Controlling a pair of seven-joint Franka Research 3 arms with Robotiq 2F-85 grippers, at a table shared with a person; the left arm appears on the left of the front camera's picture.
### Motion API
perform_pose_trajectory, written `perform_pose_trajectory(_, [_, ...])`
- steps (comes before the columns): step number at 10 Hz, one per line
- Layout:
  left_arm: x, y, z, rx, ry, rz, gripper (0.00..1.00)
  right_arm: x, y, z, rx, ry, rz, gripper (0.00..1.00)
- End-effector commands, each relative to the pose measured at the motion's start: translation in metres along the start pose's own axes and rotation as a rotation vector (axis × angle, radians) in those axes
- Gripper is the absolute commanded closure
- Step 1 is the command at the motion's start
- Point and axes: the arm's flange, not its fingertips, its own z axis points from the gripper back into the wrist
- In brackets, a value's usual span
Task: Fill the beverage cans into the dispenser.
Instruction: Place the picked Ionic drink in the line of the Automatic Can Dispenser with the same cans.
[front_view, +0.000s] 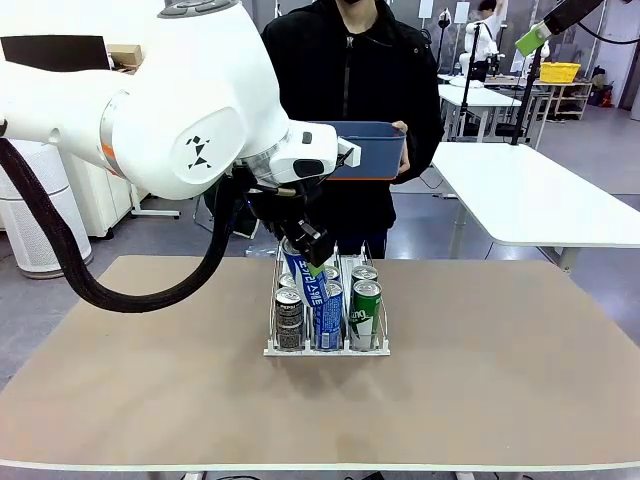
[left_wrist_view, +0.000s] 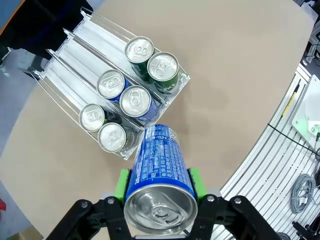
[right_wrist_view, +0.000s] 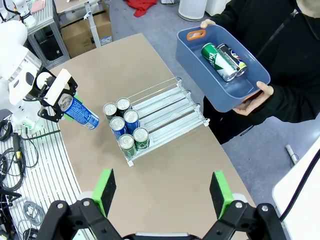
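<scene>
My left gripper (front_view: 312, 262) (left_wrist_view: 159, 184) is shut on a blue beverage can (front_view: 308, 278) (left_wrist_view: 159, 165) (right_wrist_view: 81, 115), held tilted just above the front of the dispenser (front_view: 328, 351) (left_wrist_view: 75, 55) (right_wrist_view: 170, 107). The dispenser's three lanes each hold two upright cans at the front: black-grey (front_view: 289, 320), blue (left_wrist_view: 135, 101) and green (front_view: 365, 310). My right gripper (right_wrist_view: 163, 190) is open and empty, high above the table, looking down on it. Across the table a person holds a blue tub (front_view: 370, 150) (right_wrist_view: 190, 47) with a green can (right_wrist_view: 215, 61) and a dark can (right_wrist_view: 232, 59) lying in it.
The rear halves of the dispenser lanes are bare. Bare tabletop (front_view: 500, 370) lies in front of the rack and to its left and right. A metal rail frame with cables (left_wrist_view: 280, 165) runs beside the table on my left arm's side. Another white table (front_view: 540, 190) stands behind at the right.
</scene>
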Motion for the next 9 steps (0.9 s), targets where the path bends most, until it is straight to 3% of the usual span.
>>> perform_pose_trajectory(1, [0.005, -0.007, -0.007, 0.044, 0.014, 0.013, 0.43, 0.000, 0.000, -0.001, 0.008, -0.006, -0.001, 0.00])
perform_pose_trajectory(5, [0.004, -0.021, -0.029, 0.101, -0.023, -0.081, 0.43, 0.000, 0.000, -0.001, 0.008, -0.006, -0.001, 0.00])
perform_pose_trajectory(9, [0.001, -0.039, -0.058, 0.077, -0.074, -0.148, 0.43, 0.000, 0.000, -0.001, 0.008, -0.006, -0.001, 0.00])
